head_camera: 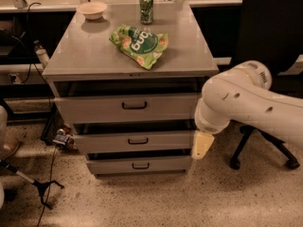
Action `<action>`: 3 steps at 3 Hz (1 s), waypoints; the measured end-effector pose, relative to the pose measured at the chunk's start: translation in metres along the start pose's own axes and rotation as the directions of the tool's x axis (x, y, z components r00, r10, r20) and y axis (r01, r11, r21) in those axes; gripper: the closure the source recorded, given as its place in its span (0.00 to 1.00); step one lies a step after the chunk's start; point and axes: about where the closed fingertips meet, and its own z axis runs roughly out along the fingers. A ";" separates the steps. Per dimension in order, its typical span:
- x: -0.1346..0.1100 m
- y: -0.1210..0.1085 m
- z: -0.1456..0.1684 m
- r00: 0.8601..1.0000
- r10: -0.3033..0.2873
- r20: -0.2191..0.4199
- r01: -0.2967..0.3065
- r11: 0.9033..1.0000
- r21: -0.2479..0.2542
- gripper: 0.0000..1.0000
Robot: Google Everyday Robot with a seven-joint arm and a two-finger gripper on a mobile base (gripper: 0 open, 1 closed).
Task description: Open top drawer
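end effector [202,145] hangs off the white arm [246,98] at the cabinet's right front corner, level with the right end of the middle drawer [109,143] and below the top drawer [94,110]. cannot tell if the end effector is wide or narrow, only a pale yellowish tip shows, and it holds nothing. top drawer is the tall grey front just under the worktop [85,56], with its dark bar handle [134,105] at centre, well apart from the end effector, up and to its left. a dark gap runs above the drawer front but each front sits about flush with the one above, so it may be cracked open a little, cannot say for sure; judged not opened yet. the arm likely sits to the side so the drawer fronts stay free. bowl [92,9], can [146,8] and green snack bag [140,44] lie on the worktop back from the front edge, so pulling the drawer shouldn't touch them. floor in front of the cabinet is open, room for the drawer to slide out. the black chair [265,32] crowds the right side behind the arm, and a tripod leg [40,187] and cable [47,174] lie at lower left, near but not in the pull path. next move probably calls for going up and left to the handle.
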 end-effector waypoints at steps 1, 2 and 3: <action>-0.001 -0.021 0.032 1.000 0.011 0.009 -0.012 0.998 0.063 0.00; 0.000 -0.037 0.054 0.998 0.035 0.052 -0.039 0.997 0.065 0.00; -0.002 -0.039 0.058 0.997 0.033 0.063 -0.036 0.998 0.058 0.00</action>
